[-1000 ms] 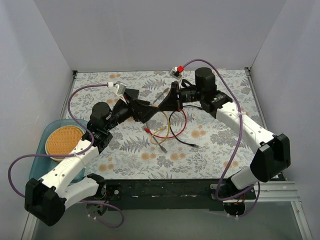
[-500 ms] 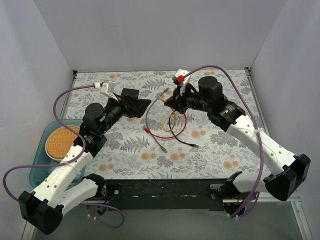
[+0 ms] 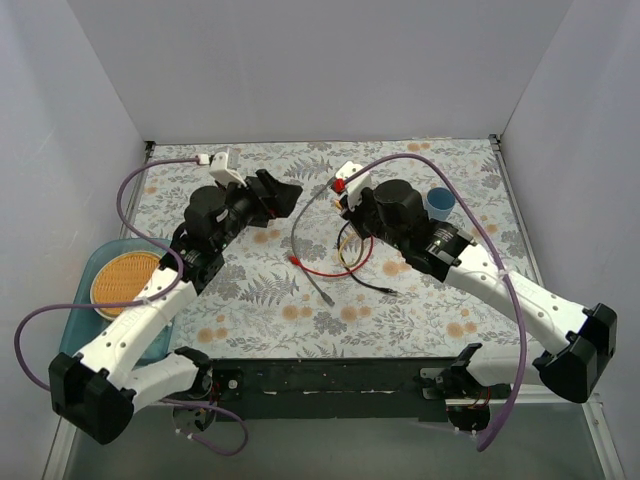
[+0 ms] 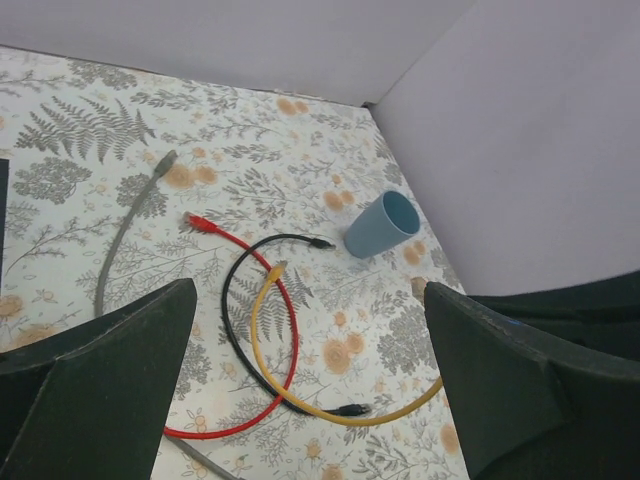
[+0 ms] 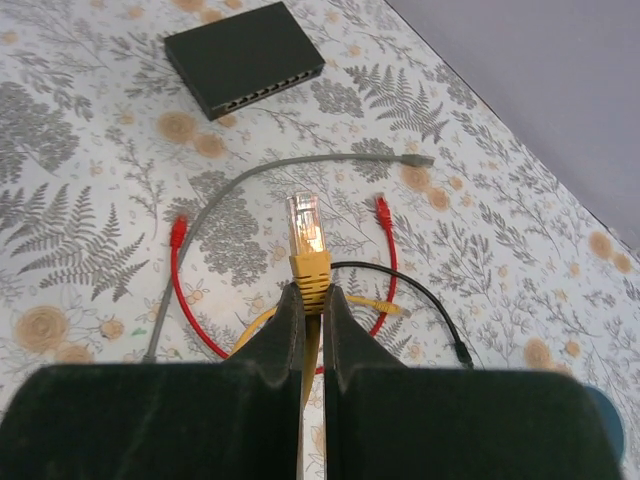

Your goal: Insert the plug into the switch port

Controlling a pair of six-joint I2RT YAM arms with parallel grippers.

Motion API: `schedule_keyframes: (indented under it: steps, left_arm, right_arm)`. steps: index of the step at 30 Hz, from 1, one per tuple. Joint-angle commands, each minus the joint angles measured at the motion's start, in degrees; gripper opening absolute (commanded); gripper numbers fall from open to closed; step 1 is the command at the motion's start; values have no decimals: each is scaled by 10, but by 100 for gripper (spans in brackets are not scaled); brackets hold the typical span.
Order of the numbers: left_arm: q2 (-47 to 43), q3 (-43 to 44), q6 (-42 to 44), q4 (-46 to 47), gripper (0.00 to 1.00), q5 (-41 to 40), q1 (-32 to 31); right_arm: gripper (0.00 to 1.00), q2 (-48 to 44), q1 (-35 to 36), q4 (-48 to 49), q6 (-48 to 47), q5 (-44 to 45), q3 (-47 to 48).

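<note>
My right gripper (image 5: 312, 293) is shut on the yellow plug (image 5: 306, 240), whose clear tip points away from it and is held above the table. Its yellow cable (image 4: 262, 350) trails down onto the floral table. The black switch (image 5: 243, 53) lies flat at the top of the right wrist view, its row of ports (image 5: 272, 90) facing the plug and well apart from it. My left gripper (image 4: 310, 340) is open and empty, above the loose cables. In the top view the left gripper (image 3: 285, 192) and right gripper (image 3: 342, 196) are near each other; the switch is not distinguishable there.
A red cable (image 4: 278, 300), a black cable (image 4: 240, 340) and a grey cable (image 4: 120, 235) lie tangled mid-table. A blue cup (image 3: 438, 202) stands at the back right. A blue tray (image 3: 85, 325) with an orange disc (image 3: 125, 280) is at the left edge.
My left gripper has drawn back towards the far left. My right arm has swung round and forward with the plug still held, uncovering the blue cup.
</note>
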Motion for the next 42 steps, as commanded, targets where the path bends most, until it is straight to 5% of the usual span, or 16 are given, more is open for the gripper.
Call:
schedule_keyframes:
  steps: [1, 10, 14, 28, 34, 42]
  left_arm:
    - [86, 78, 3, -72, 98, -45, -1]
    - [294, 195, 13, -185, 98, -137, 32]
    - [380, 263, 22, -184, 98, -90, 81]
    - [786, 709, 134, -240, 98, -174, 124]
    - [819, 726, 159, -221, 98, -213, 129]
    - [788, 628, 169, -228, 98, -199, 134]
  right_arm:
    - [1, 28, 5, 15, 18, 85, 11]
    - [1, 220, -41, 28, 43, 49, 153]
    - [1, 288, -81, 25, 62, -30, 222]
    - [1, 250, -120, 39, 93, -80, 137]
    - [1, 224, -120, 37, 100, -88, 102]
    - [1, 206, -120, 37, 110, -117, 79]
